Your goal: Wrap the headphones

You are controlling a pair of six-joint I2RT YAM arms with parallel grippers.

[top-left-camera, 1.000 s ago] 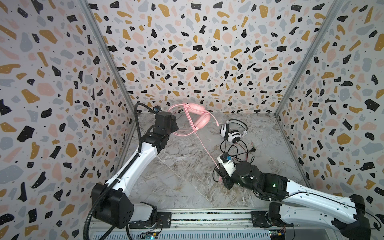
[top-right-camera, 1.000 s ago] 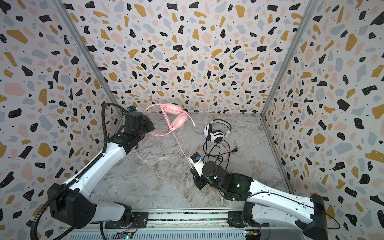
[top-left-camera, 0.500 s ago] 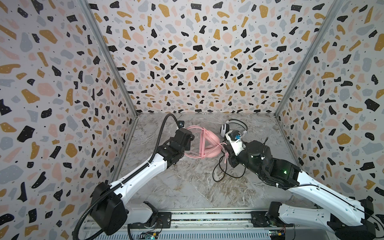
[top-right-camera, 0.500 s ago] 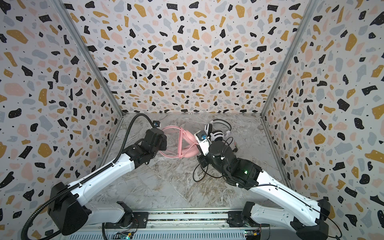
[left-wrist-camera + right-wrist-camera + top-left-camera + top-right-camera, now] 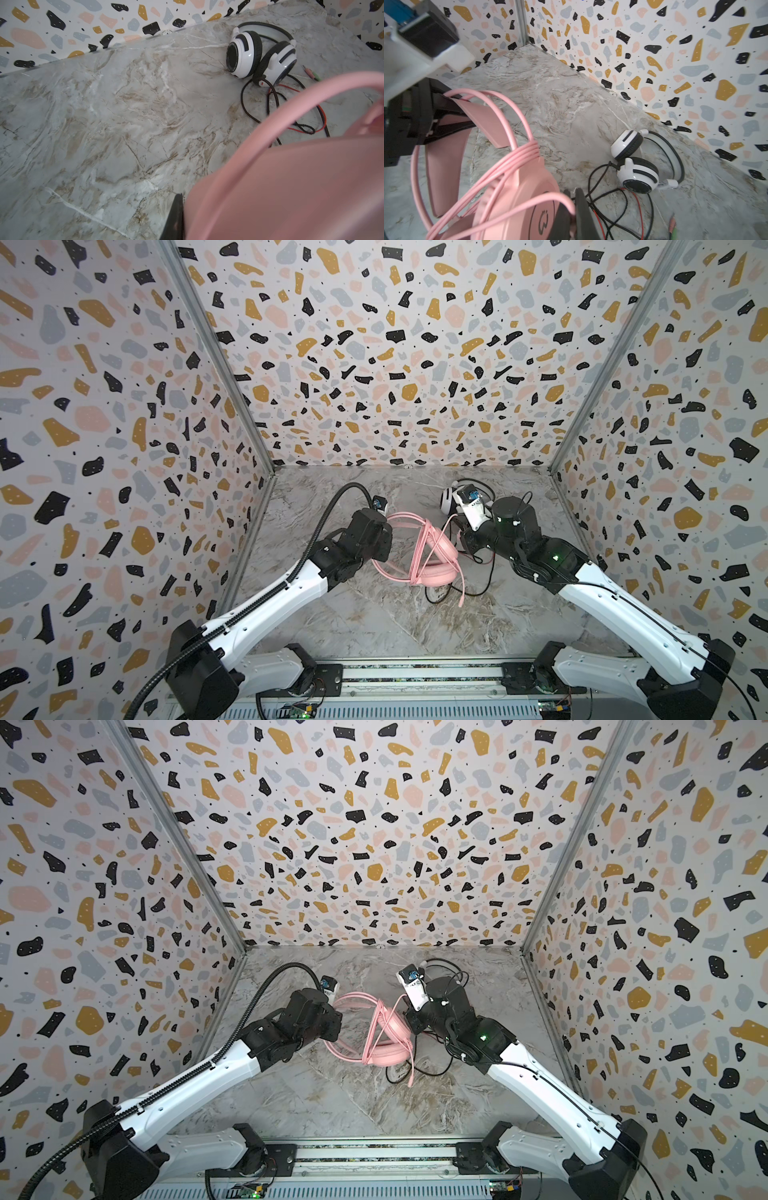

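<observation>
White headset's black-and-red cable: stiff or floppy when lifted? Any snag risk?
Likely floppy: the black-and-red cable lies in loose, crossing loops on the table. Probably light and thin, so it should sag from a pinch. Snags seem possible: its loops overlap, and pulling may drag the white headset.

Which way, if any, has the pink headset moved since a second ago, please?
Yes. In both top views the pink headset was up by the back wall, left of the white headset. It is now farther forward, in front of the white headset.
</observation>
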